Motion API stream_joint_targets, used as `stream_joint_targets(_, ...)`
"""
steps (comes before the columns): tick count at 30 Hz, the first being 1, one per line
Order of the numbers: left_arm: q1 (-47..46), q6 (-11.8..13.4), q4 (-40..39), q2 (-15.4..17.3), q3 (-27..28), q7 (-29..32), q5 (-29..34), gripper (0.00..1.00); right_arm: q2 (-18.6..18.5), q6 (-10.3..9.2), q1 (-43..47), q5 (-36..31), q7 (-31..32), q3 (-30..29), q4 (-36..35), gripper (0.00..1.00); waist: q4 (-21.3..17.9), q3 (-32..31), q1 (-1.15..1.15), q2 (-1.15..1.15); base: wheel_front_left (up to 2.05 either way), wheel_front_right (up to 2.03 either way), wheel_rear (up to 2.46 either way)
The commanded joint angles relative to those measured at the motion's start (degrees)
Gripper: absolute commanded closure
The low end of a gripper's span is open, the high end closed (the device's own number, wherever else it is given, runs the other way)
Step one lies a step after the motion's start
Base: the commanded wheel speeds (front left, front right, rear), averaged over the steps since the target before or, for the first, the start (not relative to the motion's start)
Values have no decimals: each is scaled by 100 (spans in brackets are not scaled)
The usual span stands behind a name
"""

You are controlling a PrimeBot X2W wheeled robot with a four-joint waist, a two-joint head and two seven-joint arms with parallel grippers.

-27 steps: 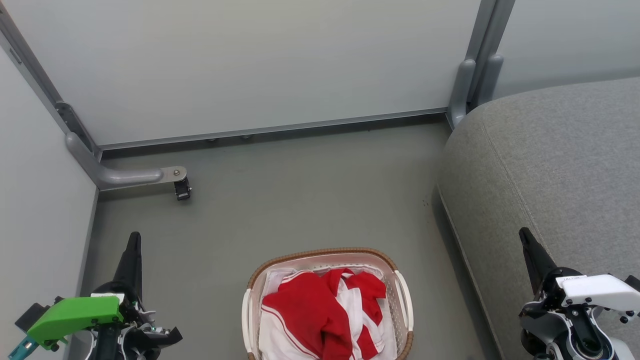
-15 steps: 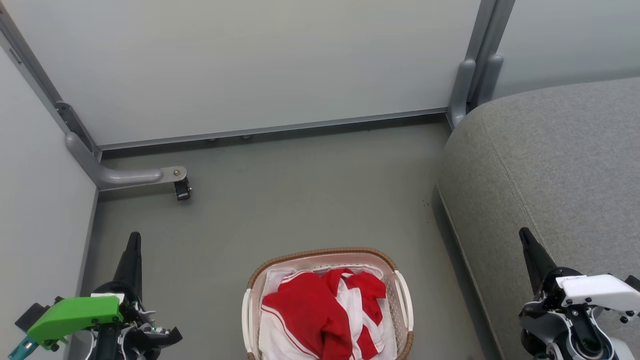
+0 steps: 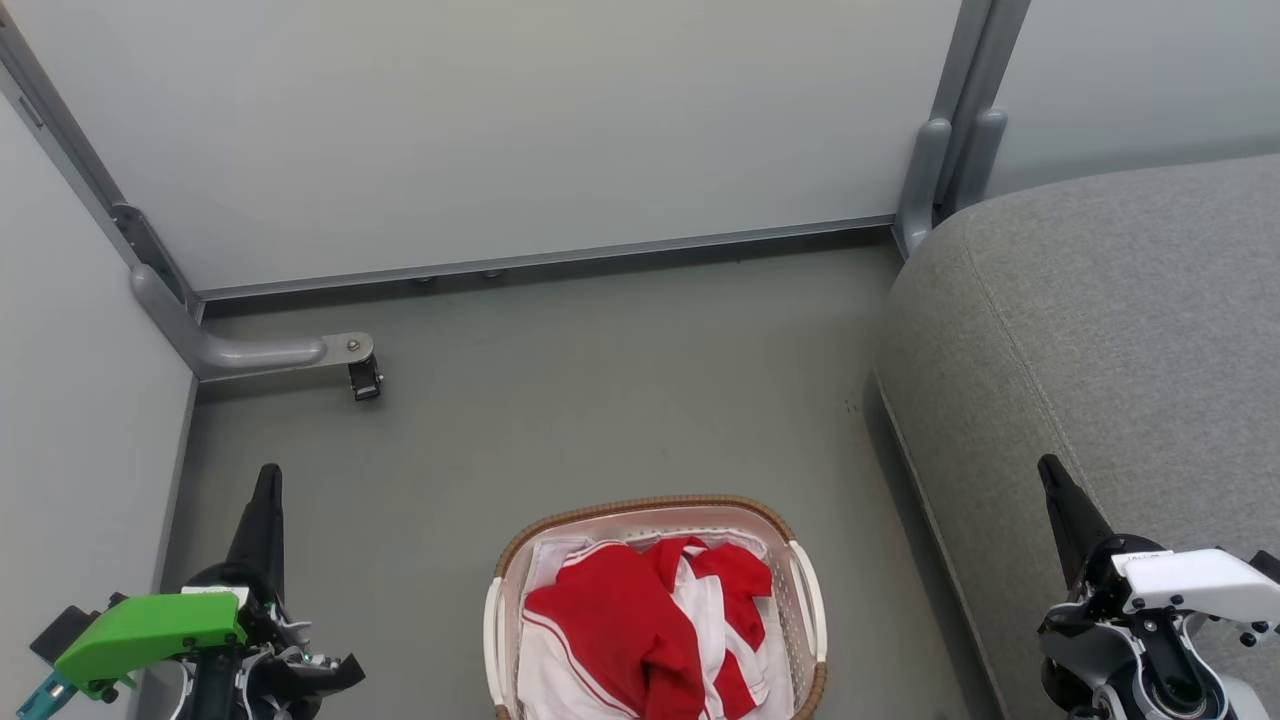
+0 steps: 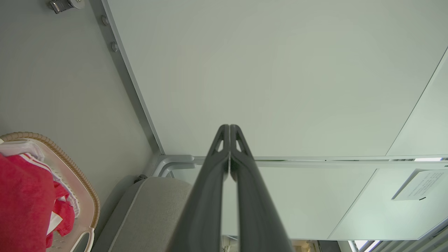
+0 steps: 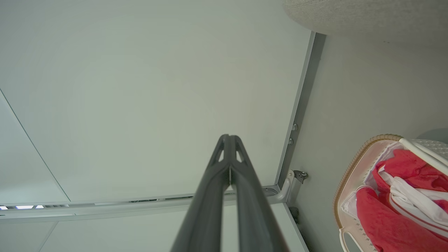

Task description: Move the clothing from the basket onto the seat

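Observation:
The clothing [image 3: 640,625], red with white panels and thin red stripes, lies heaped in the basket [image 3: 640,507], an oval white perforated tub with a brown woven rim, on the floor at the bottom centre. The seat [image 3: 1110,330], a big grey couch cushion, fills the right side. My left gripper [image 3: 268,472] stands shut at the lower left, well left of the basket. My right gripper [image 3: 1046,464] is shut at the lower right, over the seat's front edge. Both hold nothing. In the wrist views the clothing [image 4: 24,196] [image 5: 395,210] sits off to the side of the shut left gripper [image 4: 229,126] and right gripper [image 5: 228,135].
Pale partition panels [image 3: 520,120] wall the back and left. A grey metal foot with a small black caster [image 3: 364,378] juts onto the floor at the left. A grey post [image 3: 945,150] stands at the seat's back corner. Bare grey floor [image 3: 600,400] lies beyond the basket.

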Motion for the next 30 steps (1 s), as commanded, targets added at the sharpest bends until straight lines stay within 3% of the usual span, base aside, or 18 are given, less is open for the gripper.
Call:
stream_joint_targets(1, -56, -33, -9, 41, 10, 22, -17, 100, -17, 0, -34, 22, 2, -8, -16, 100, 0, 0, 0, 0, 0, 0, 0)
stream_joint_targets(30, -57, -33, -9, 41, 10, 22, -17, 100, -17, 0, -34, 22, 2, -8, -16, 100, 0, 0, 0, 0, 0, 0, 0)
